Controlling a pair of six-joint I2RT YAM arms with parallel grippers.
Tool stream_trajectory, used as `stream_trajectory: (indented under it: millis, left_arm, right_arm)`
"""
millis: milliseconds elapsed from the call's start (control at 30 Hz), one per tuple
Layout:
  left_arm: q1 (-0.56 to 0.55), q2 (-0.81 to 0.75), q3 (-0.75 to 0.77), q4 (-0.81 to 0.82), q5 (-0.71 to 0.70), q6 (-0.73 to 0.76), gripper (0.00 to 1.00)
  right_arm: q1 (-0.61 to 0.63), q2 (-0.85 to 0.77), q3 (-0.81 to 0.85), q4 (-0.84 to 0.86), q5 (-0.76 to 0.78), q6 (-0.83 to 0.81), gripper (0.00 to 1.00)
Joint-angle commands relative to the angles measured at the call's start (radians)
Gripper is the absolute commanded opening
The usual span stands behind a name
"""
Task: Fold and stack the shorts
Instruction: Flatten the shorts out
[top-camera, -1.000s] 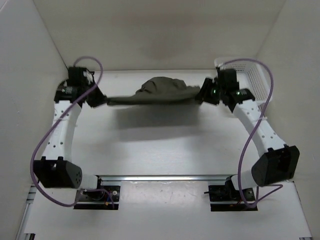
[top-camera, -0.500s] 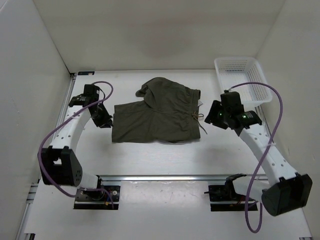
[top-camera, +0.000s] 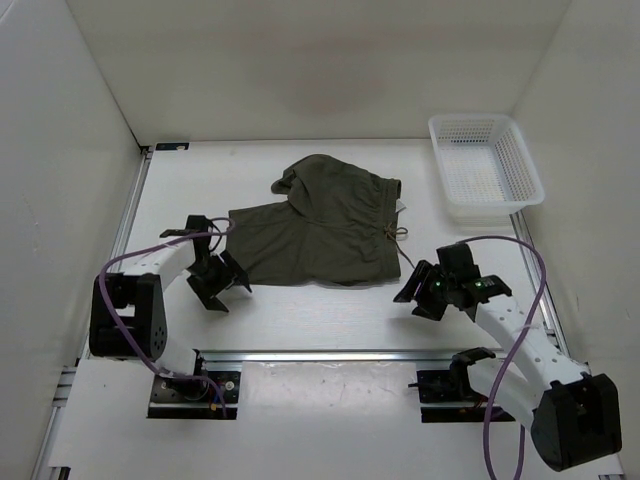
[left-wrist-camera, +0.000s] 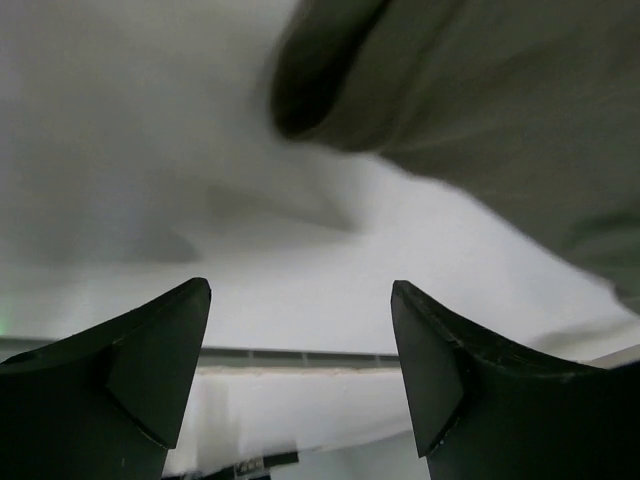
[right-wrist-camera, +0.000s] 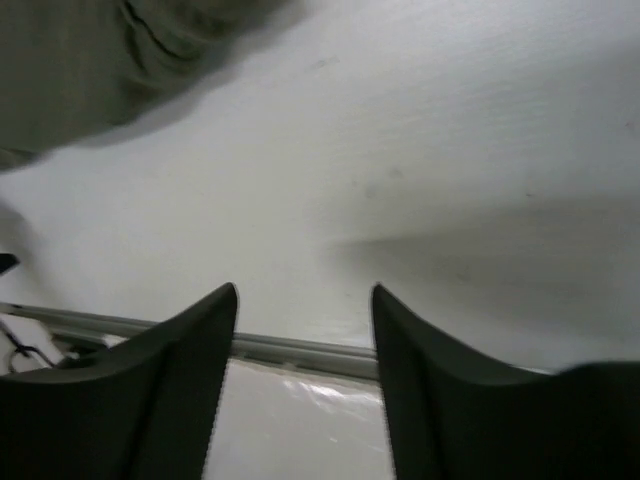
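The dark olive shorts (top-camera: 320, 230) lie spread on the white table, bunched at the far left corner. The waistband and drawstring cord (top-camera: 397, 238) are on their right side. My left gripper (top-camera: 228, 290) is open just off the shorts' near left corner and holds nothing. In the left wrist view its jaws (left-wrist-camera: 300, 290) frame bare table, with a shorts' edge (left-wrist-camera: 480, 90) above them. My right gripper (top-camera: 415, 300) is open near the shorts' near right corner, apart from the cloth. The right wrist view shows the gripper (right-wrist-camera: 303, 290) empty and the shorts (right-wrist-camera: 90, 60) at upper left.
A white mesh basket (top-camera: 520, 170) stands at the far right of the table. A metal rail (top-camera: 330, 355) runs along the near edge between the arm bases. White walls close in the table on the left, the right and the back.
One second ago both grippers held the shorts stretched in the air at the back. The shorts now lie on the table, let go, and both arms have drawn back toward the near edge.
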Motion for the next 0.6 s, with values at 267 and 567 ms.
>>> stream_trajectory:
  millis: [267,567]
  left_arm:
    - [0.001,0.260,0.242,0.114,-0.045,0.046,0.20]
    - [0.001,0.265,0.444,0.020,-0.070,0.075,0.11]
  right_arm:
    - [-0.012,0.338,0.018,0.449,-0.074,0.080,0.72]
    - [-0.022,0.615,0.298,0.492,0.036,-0.015,0.27]
